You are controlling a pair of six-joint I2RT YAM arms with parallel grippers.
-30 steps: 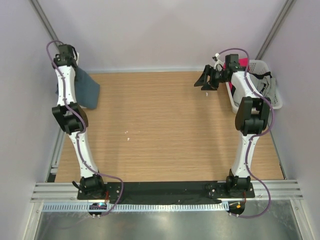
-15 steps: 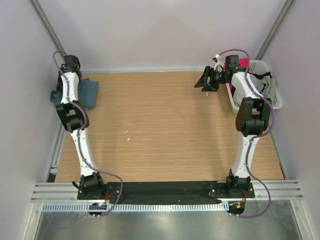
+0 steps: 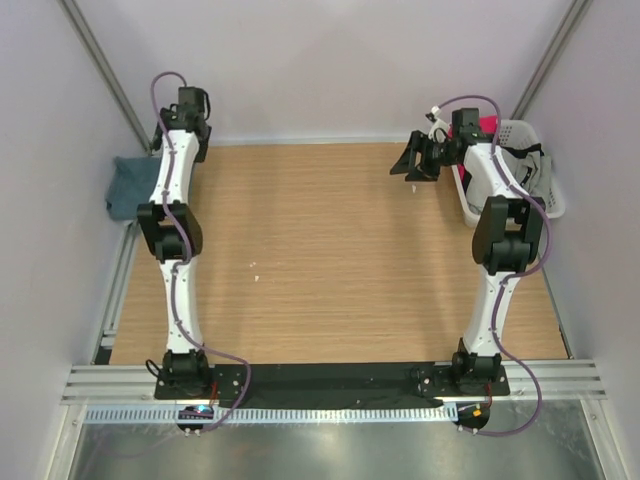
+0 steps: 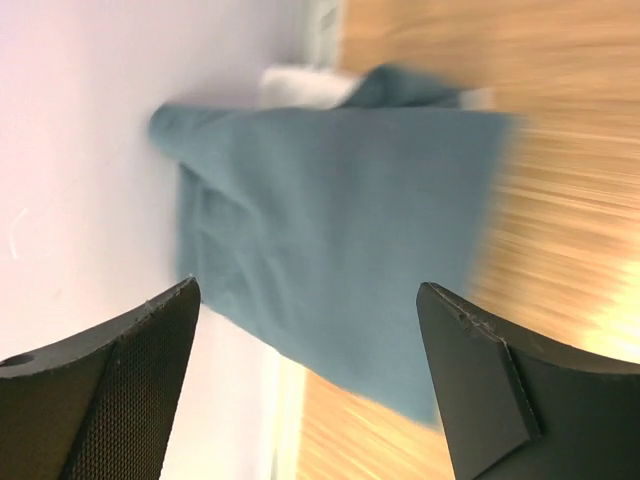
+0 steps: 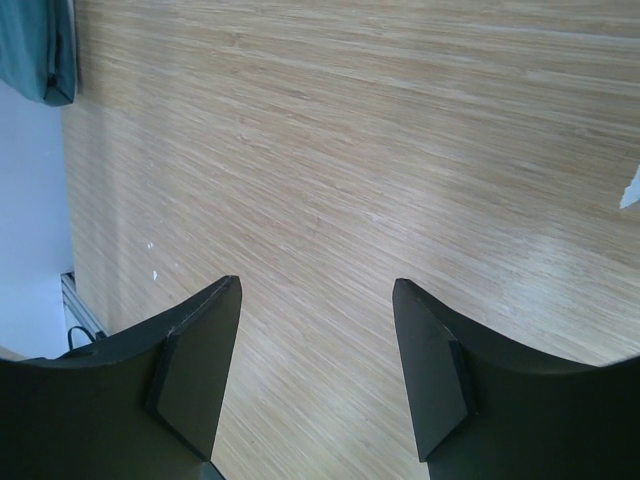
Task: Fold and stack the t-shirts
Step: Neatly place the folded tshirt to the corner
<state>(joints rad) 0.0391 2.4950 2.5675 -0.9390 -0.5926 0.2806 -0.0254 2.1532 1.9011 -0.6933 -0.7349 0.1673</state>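
Left claw point(image 4: 308, 295): we read the jaws as spread wide, with nothing between them and nothing held. It hangs at the far left corner of the table point(image 3: 320, 250), and its camera looks onto the blue t-shirt point(image 4: 330, 220). Right claw point(image 3: 412, 160): jaws likewise apart and empty, poised above bare wood at the far right, just beside the basket point(image 3: 548, 205).

Location of the blue t-shirt: we find it folded flat at the left margin, lying partly over the left edge of the wooden top and against the left wall point(image 3: 50, 200). In the left wrist view a pale strip shows at its far edge; we cannot tell what that is.

Surface: we see a light wood-grain top, with small white specks point(image 3: 255, 267) near its middle. At the near edge a black plate point(image 3: 330, 378) carries both arm bases, with aluminium rails point(image 3: 330, 395) in front of it.

Room: plain pale walls close the table on three sides, and slanted metal posts point(image 3: 100, 60) rise at the far corners. We see a white, slotted basket holding pink and grey clothing; we cannot tell the single garments apart.
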